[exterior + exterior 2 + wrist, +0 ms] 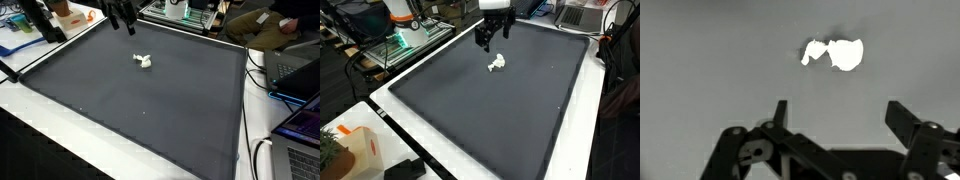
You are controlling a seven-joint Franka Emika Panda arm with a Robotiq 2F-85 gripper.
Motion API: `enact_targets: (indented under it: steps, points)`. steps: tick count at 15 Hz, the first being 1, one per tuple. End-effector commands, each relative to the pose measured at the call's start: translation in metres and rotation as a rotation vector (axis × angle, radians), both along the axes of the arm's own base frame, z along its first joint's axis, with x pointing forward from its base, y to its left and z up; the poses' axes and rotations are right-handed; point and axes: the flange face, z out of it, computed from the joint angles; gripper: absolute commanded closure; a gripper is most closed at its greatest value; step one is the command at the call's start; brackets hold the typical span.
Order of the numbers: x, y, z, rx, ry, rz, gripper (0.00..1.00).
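A small white object [144, 61] lies on the dark grey mat [140, 110]; it also shows as the white object [497, 64] and, in the wrist view, as a bright white lump [835, 53] ahead of the fingers. My gripper [124, 22] hangs above the mat's far edge, a short way from the object, and shows again as the gripper [493, 38]. In the wrist view the gripper [838, 112] stands open, its two black fingers wide apart with only bare mat between them.
The mat [490, 110] is bordered by a white table [440, 150]. An orange and white box [360, 150] sits at a near corner. Laptops [300, 120] and cables lie along one side. A person [270, 25] sits behind the far edge.
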Motion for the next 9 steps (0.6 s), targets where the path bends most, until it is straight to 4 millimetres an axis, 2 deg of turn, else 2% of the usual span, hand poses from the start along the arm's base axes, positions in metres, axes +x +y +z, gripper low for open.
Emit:
enact_targets:
  steps: [1,3,6,9]
  points:
    - [0.001,0.000,0.001,0.000,-0.001,0.001,0.00]
    - [0.001,0.000,0.002,0.000,-0.002,0.001,0.00]
    - [0.011,-0.013,-0.001,0.018,0.050,-0.006,0.00]
    - [0.023,-0.025,0.004,0.032,0.102,0.010,0.00]
